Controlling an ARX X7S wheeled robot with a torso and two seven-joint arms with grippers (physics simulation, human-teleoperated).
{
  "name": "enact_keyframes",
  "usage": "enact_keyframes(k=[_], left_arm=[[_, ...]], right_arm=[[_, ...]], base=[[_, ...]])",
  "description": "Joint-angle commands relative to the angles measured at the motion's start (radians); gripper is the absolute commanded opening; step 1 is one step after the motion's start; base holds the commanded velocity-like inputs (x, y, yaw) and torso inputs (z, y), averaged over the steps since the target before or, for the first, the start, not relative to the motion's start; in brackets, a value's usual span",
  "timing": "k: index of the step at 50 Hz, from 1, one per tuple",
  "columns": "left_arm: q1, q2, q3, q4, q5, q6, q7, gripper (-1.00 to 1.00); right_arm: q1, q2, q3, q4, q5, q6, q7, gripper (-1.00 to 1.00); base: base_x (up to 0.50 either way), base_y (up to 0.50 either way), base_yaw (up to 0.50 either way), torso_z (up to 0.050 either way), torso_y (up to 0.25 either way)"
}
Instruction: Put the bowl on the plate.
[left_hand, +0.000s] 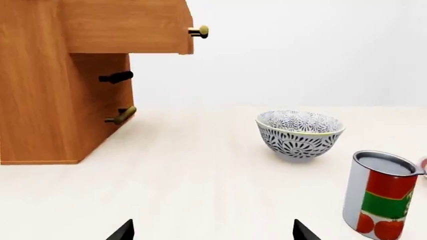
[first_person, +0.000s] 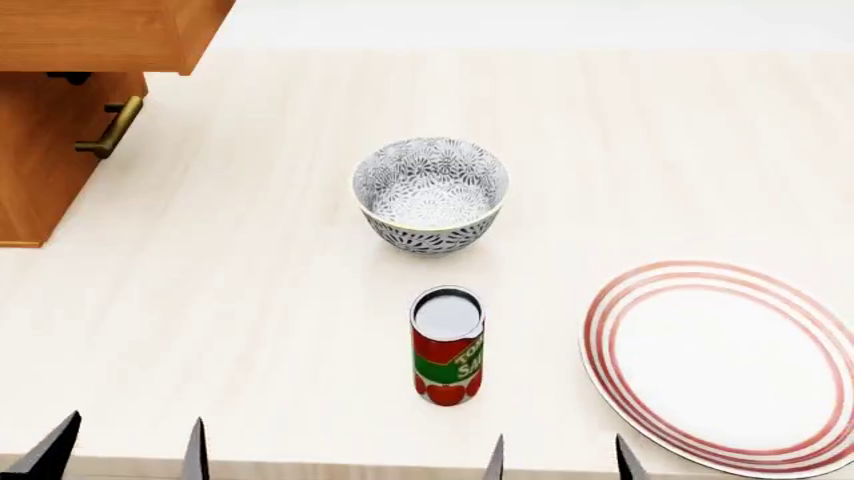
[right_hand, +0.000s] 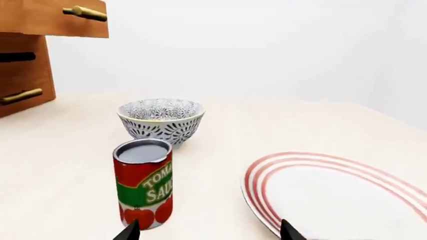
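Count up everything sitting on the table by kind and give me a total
Bowls: 1, the patterned bowl
Plates: 1, the red-ringed plate
Cans: 1, the tomato sauce can
Wooden drawer cabinets: 1, the cabinet at the table's far left
Total: 4

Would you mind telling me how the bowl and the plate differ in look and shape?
The bowl is deep, with a dense grey-black floral pattern; the plate is flat and plain white, ringed with red at its rim. The plate is far wider than the bowl. Both are round, empty, and rest on the table.
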Motion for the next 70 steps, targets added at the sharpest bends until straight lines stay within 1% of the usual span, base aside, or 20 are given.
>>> enact_keyframes(k=[1, 2, 5, 6, 8, 10, 12, 14, 16, 21, 37, 60, 64, 67, 70], left_arm=[[-0.085, -0.079, -0.020, 0.360, -0.091, -0.301, -0.018, 1.00], [-0.098, -0.086, -0.020, 0.380, -0.088, -0.329, -0.024, 1.00], [-0.136, -0.101, -0.037, 0.441, -0.102, -0.370, -0.032, 1.00], [-0.170, -0.107, -0.060, 0.485, -0.141, -0.445, -0.037, 1.00], [-0.196, -0.110, -0.079, 0.518, -0.174, -0.497, -0.043, 1.00], [-0.237, -0.115, -0.104, 0.566, -0.213, -0.561, -0.053, 1.00], [-0.254, -0.120, -0.109, 0.585, -0.227, -0.587, -0.056, 1.00], [-0.289, -0.124, -0.123, 0.610, -0.267, -0.649, -0.060, 1.00], [-0.303, -0.126, -0.130, 0.623, -0.281, -0.671, -0.063, 1.00], [-0.314, -0.125, -0.147, 0.643, -0.303, -0.687, -0.071, 1.00], [-0.292, -0.125, -0.152, 0.622, -0.319, -0.670, -0.068, 1.00], [-0.276, -0.136, -0.146, 0.601, -0.315, -0.642, -0.074, 1.00], [-0.274, -0.137, -0.149, 0.600, -0.319, -0.639, -0.075, 1.00], [-0.270, -0.138, -0.148, 0.597, -0.319, -0.635, -0.075, 1.00], [-0.269, -0.140, -0.153, 0.600, -0.326, -0.637, -0.076, 1.00]], right_arm=[[0.077, 0.053, 0.027, -0.425, 0.079, 0.415, 0.009, 1.00], [0.107, 0.059, 0.041, -0.472, 0.098, 0.495, 0.013, 1.00], [0.179, 0.074, 0.071, -0.566, 0.136, 0.634, 0.019, 1.00], [0.226, 0.084, 0.086, -0.617, 0.149, 0.702, 0.024, 1.00], [0.265, 0.091, 0.098, -0.651, 0.164, 0.764, 0.027, 1.00], [0.332, 0.100, 0.121, -0.710, 0.189, 0.862, 0.029, 1.00], [0.365, 0.109, 0.125, -0.741, 0.193, 0.900, 0.036, 1.00], [0.406, 0.113, 0.147, -0.778, 0.203, 0.933, 0.039, 1.00], [0.428, 0.103, 0.176, -0.789, 0.233, 0.971, 0.026, 1.00], [0.456, 0.093, 0.230, -0.814, 0.265, 0.983, 0.015, 1.00], [0.411, 0.100, 0.231, -0.771, 0.260, 0.918, 0.022, 1.00], [0.390, 0.102, 0.233, -0.757, 0.280, 0.897, 0.029, 1.00], [0.382, 0.097, 0.252, -0.757, 0.300, 0.884, 0.017, 1.00], [0.396, 0.113, 0.238, -0.749, 0.304, 0.902, 0.011, 1.00], [0.426, 0.169, 0.175, -0.739, 0.296, 0.912, -0.017, 1.00]], base=[[0.00, 0.00, 0.00, 0.000, 0.000], [0.00, 0.00, 0.00, 0.000, 0.000], [0.00, 0.00, 0.00, 0.000, 0.000], [0.00, 0.00, 0.00, 0.000, 0.000], [0.00, 0.00, 0.00, 0.000, 0.000], [0.00, 0.00, 0.00, 0.000, 0.000], [0.00, 0.00, 0.00, 0.000, 0.000], [0.00, 0.00, 0.00, 0.000, 0.000], [0.01, 0.00, 0.00, 0.000, 0.000], [0.35, 0.00, 0.00, 0.000, 0.000], [0.50, 0.00, 0.00, 0.000, 0.000], [0.50, 0.00, 0.00, 0.000, 0.001], [0.11, 0.00, 0.00, 0.000, 0.000], [0.00, 0.00, 0.00, 0.000, 0.000], [0.00, 0.00, 0.00, 0.000, 0.000]])
